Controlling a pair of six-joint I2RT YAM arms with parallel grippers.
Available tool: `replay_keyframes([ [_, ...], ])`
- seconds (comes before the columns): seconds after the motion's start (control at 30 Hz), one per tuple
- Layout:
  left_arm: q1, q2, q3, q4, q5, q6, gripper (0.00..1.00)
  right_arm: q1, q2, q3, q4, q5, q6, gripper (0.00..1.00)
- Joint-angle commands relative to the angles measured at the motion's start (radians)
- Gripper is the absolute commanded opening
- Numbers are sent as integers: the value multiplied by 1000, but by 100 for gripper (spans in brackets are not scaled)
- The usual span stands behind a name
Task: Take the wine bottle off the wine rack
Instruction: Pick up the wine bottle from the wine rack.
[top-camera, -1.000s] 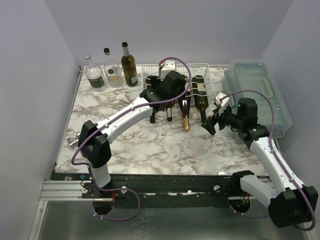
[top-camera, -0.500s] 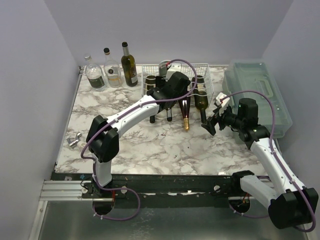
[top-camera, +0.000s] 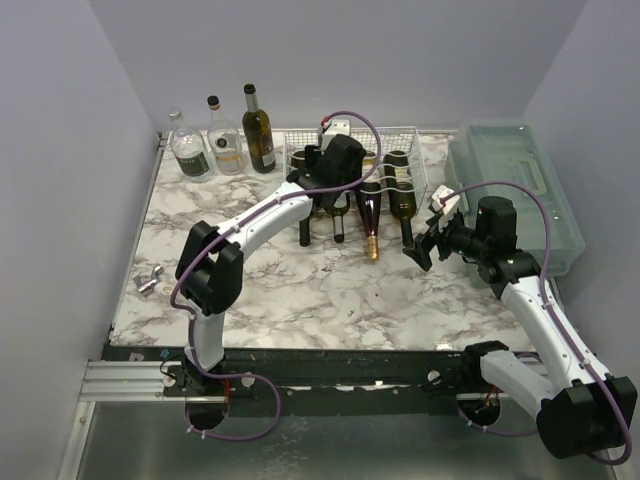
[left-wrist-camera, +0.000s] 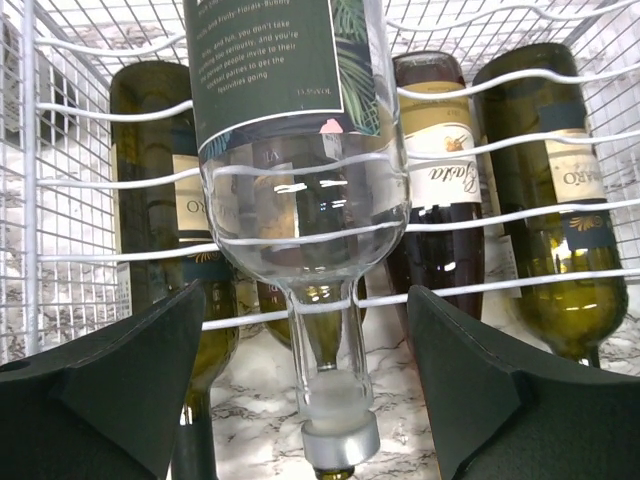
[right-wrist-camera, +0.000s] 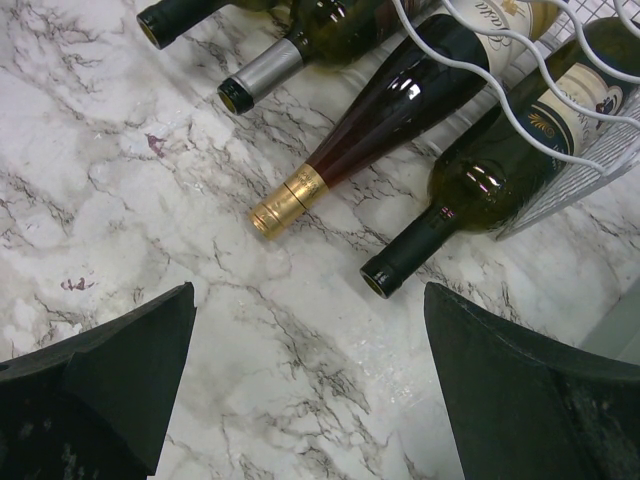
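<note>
Left arm shift: since a second ago the elbow has swung up and inward over the bench (top-camera: 300, 290), and the left gripper (top-camera: 335, 165) has crept toward the back of the wine rack (top-camera: 405, 133), in the upper centre of the top view.
Right arm shift: none to see; the right gripper (top-camera: 420, 245) sits at the same spot, centre right of the top view.
Left jaws: released and spread wide; in the left wrist view they flank the neck of the wine bottle (left-wrist-camera: 300, 200) on either side without touching it.
Wine bottle: clear glass with a dark label and a silver cap. It lies on the rack's upper tier at frame centre of the left wrist view, neck pointing out toward the camera. In the top view the left gripper hides it.
Lower tier: dark green bottles lie behind the white wires. The red bottle (top-camera: 371, 222) with a gold foil top has its neck poking out onto the marble.
Right jaws: released and wide apart over bare marble; in the right wrist view they sit low in the frame, below the gold foil and the green bottle (right-wrist-camera: 480, 195).
Upper left of top view: three standing bottles (top-camera: 226, 148), upright at the bench's back edge.
Right edge of top view: a translucent plastic box (top-camera: 515, 190), just beside the rack.
</note>
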Motion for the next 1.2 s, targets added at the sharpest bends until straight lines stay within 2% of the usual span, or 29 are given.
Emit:
replay_keyframes([
  [0.0,9,51,6,21,50,-5,83,-4,-13,-4,-17,-24,-12,99],
  [0.5,34,108,14,22,67,-53,65,-4,-10,-4,-17,-20,-13,100],
  [1.17,45,144,24,25,110,-75,55,-5,-15,-3,-17,-16,-17,100],
])
